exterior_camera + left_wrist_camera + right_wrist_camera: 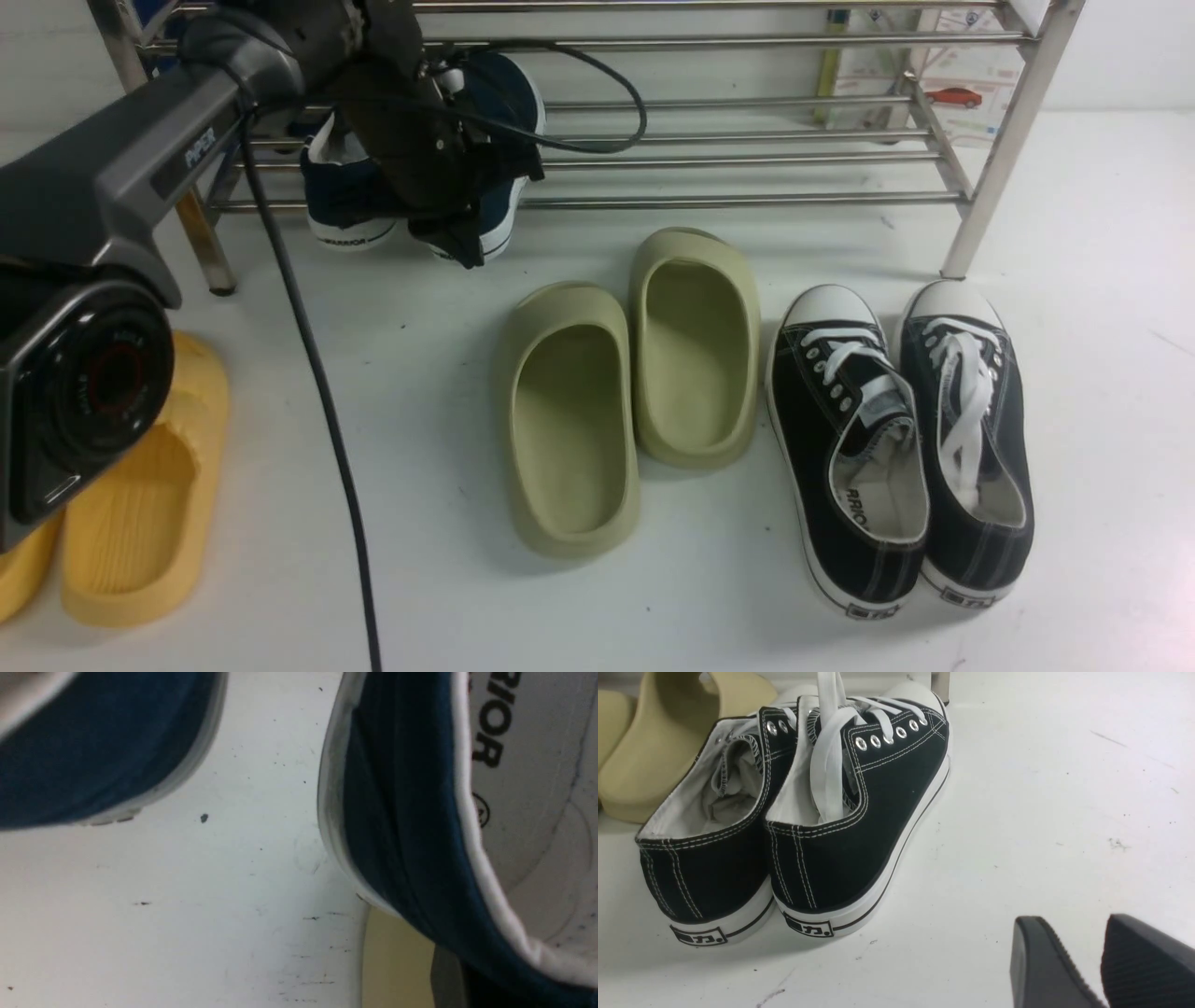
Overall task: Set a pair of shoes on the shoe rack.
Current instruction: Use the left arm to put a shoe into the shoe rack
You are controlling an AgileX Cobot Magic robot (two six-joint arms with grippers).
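The steel shoe rack [747, 199] stands at the back of the table. One navy slip-on shoe [344, 201] lies on the rack's low tier at the left, with its "WARRIOR" heel over the front bar. My left gripper [465, 238] is shut on the collar of the second navy shoe [509, 112]. It holds that shoe just right of the first, toe over the bars and heel at the front bar. In the left wrist view the held shoe [402, 812] fills the right side and the other shoe [93, 746] is apart from it. My right gripper [1083, 947] is open and empty over bare table.
Two olive-green clogs [569, 420] lie in front of the rack, with two black lace-up sneakers [850, 448] to their right. The sneakers also show in the right wrist view [859, 812]. Yellow slippers [140, 504] lie at the front left. The rack's right leg [999, 159] stands by the sneakers.
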